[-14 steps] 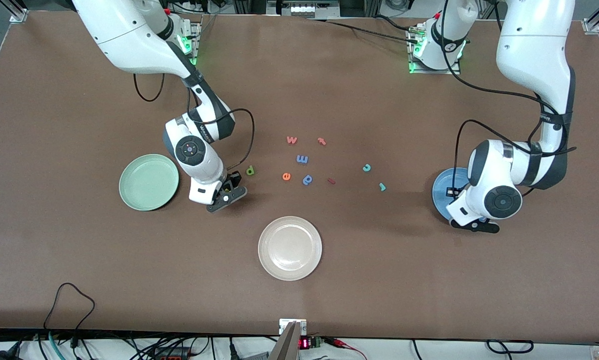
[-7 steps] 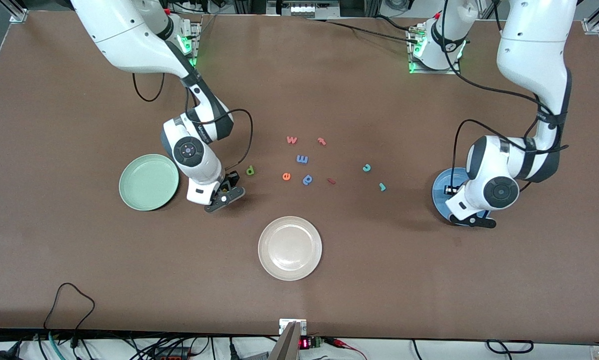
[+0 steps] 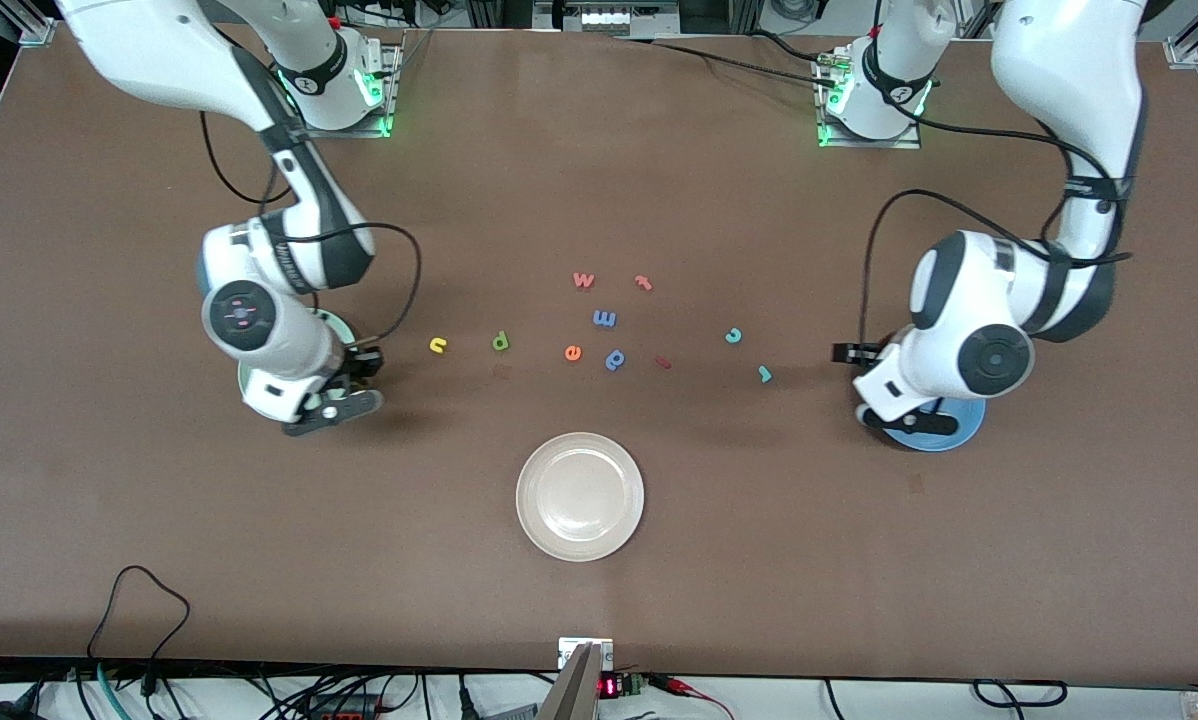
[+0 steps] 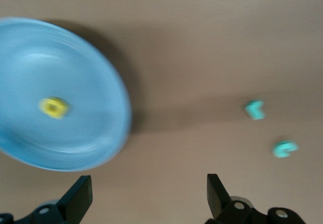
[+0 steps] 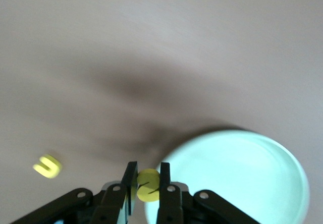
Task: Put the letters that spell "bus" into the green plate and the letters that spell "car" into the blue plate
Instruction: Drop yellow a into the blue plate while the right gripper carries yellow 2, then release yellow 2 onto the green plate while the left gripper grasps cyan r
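The right hand [image 5: 148,186] pinches a yellow letter [image 5: 148,192] over the green plate's [image 5: 237,178] rim, middle left of the front view. The left hand [image 4: 149,196], fingers spread, hangs beside the blue plate [image 4: 96,133], where a yellow a [image 4: 53,107] lies, at middle right.

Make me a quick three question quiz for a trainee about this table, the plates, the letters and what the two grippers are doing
1. True or false: the yellow letter lies in the blue plate.
2. What does the right gripper hold over the green plate? A) a yellow letter B) a teal letter C) nothing
3. Fill in: the left gripper is ____.

Key: 1 true. 2 A, a yellow letter pinched between its fingers. 3 open, holding nothing, beside the blue plate.
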Controlling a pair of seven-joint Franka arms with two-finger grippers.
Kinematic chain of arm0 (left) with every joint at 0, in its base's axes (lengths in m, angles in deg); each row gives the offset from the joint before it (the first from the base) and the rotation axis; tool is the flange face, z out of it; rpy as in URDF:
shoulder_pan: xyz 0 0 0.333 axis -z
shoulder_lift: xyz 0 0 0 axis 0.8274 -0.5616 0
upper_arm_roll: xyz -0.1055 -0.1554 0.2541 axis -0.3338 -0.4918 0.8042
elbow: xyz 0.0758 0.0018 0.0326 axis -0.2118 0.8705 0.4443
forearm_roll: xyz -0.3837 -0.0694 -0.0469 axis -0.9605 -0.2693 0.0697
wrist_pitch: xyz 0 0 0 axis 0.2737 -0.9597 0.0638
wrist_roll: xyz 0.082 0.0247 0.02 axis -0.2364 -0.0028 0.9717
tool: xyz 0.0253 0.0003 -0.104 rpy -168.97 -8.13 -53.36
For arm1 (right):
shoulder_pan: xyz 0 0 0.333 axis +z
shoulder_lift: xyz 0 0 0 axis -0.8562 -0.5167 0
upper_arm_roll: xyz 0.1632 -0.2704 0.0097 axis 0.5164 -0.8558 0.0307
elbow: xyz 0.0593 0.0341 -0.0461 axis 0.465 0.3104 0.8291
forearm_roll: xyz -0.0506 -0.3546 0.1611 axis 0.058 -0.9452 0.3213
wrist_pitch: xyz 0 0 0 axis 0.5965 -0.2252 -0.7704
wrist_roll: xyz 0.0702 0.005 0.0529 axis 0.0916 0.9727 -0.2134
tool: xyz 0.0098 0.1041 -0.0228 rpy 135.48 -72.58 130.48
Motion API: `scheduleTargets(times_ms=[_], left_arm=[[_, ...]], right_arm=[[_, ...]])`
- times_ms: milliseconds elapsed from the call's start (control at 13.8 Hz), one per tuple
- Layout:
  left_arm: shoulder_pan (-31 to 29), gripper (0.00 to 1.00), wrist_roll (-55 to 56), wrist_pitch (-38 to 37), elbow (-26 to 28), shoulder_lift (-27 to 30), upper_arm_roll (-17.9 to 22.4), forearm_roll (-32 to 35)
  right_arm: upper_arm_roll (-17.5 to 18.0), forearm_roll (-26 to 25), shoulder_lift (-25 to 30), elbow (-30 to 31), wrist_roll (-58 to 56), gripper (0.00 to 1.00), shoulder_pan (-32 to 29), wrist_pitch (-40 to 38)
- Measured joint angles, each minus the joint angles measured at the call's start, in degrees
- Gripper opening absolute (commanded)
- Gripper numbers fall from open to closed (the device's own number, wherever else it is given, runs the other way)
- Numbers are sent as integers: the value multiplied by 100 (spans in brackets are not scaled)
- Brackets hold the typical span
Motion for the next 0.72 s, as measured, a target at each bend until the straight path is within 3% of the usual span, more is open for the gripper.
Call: scheduleTargets(times_ms=[290,435,580,652,725], left_arm=[[369,100,2087,667,117,-283,-184,-23],[451,98,2519,1180,255,-435,-186,-23],[482,79,2627,1818,483,-490,-186,-23],[501,65,2634,2146,605,-502,-187,-23],[541,55,2636,2393,709,-511,-189,-23]], right_arm=[[-7,-6,8,306,-116,0,-763,-62],[-7,-6,-44,419,-140,2,-1007,-46],[-6,-6,-124,442,-141,43,-1080,-33],[2,-6,-154,442,-138,55,-1080,-26],[18,-6,-176,441,-132,77,-1079,-23]])
